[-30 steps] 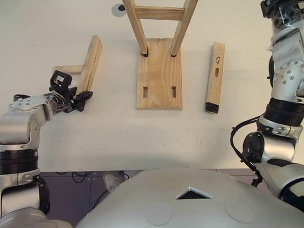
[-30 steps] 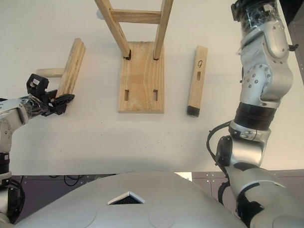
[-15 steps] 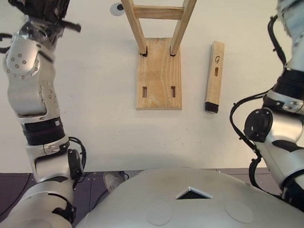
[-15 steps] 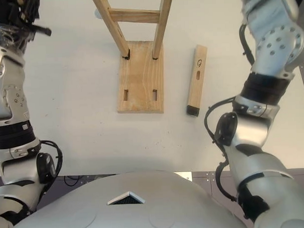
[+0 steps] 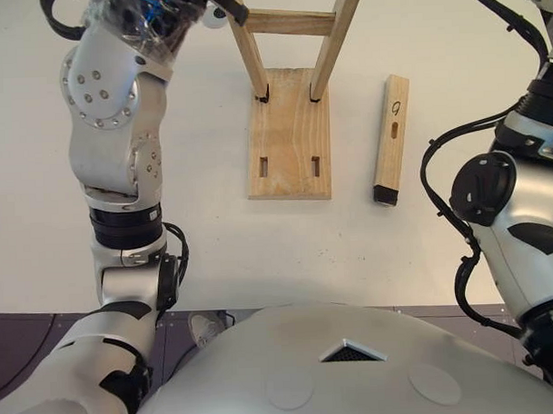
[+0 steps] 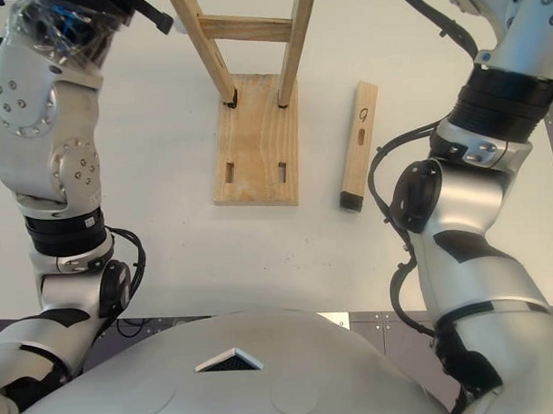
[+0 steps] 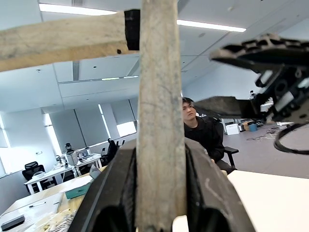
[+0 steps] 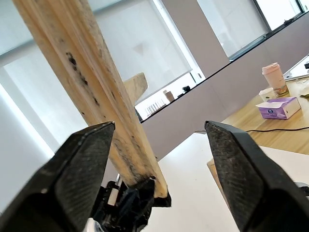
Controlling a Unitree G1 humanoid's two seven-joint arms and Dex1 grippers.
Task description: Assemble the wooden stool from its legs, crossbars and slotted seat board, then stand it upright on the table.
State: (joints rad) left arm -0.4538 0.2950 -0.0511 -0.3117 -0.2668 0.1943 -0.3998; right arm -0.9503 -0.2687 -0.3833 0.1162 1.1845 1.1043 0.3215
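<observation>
The left claw [image 7: 160,193] pinches the leg-and-crossbar piece [image 7: 161,96], long axis straight out of the grip; the right claw [image 8: 159,126] is spread just short of a leg, probably the same one; the seat board [image 5: 287,125] lies flat on the counter [image 5: 204,219] at upper centre; its empty slots [image 5: 263,166] face the lower edge, so the piece likely must come down there.
</observation>
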